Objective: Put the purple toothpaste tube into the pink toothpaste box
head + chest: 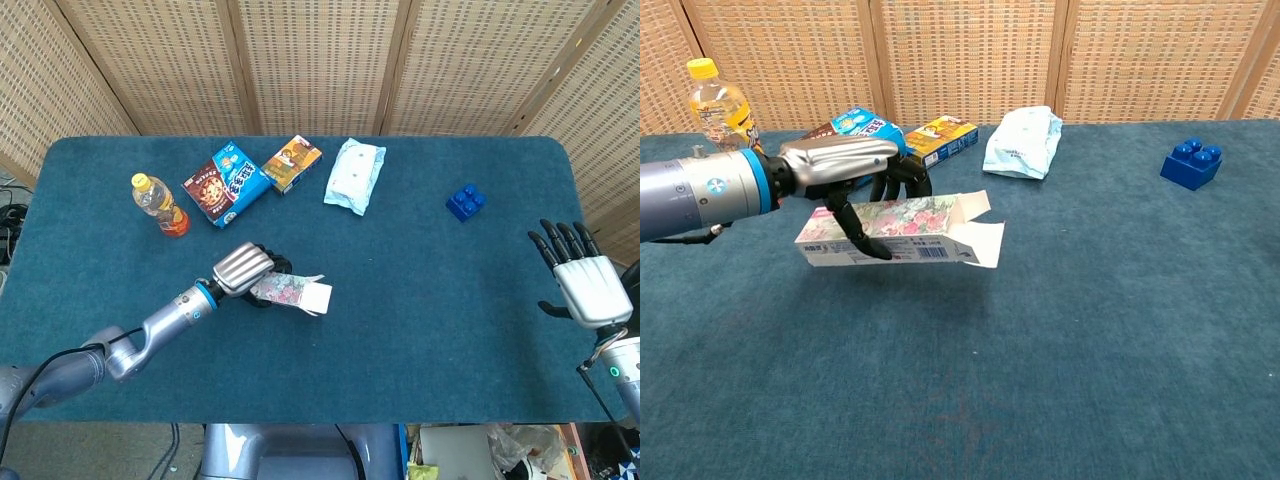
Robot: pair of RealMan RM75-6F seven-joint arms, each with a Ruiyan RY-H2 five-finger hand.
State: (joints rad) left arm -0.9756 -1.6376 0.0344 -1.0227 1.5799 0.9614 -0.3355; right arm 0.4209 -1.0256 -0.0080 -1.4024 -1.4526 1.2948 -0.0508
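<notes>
Two robot hands show over the dark teal cloth-covered table [420, 300]. Far left at the back stands a small clear plastic bottle of orange drink with a yellow cap [160, 204], then a blue and brown snack box [225, 183], a smaller orange carton [291, 163] and a pale blue soft pack of wipes [354, 173]. Nearer the front, the left hand [243, 270] grips the pink flowered toothpaste box [890, 232], fingers wrapped over its top and thumb across its front; the box lies level, lifted just above the cloth, its flaps open toward the right. Whether the purple tube is inside, I cannot tell. Further right sits a blue plastic building brick [465, 202]. Well apart at the right edge, the right hand [585, 285] hangs empty, fingers spread.
</notes>
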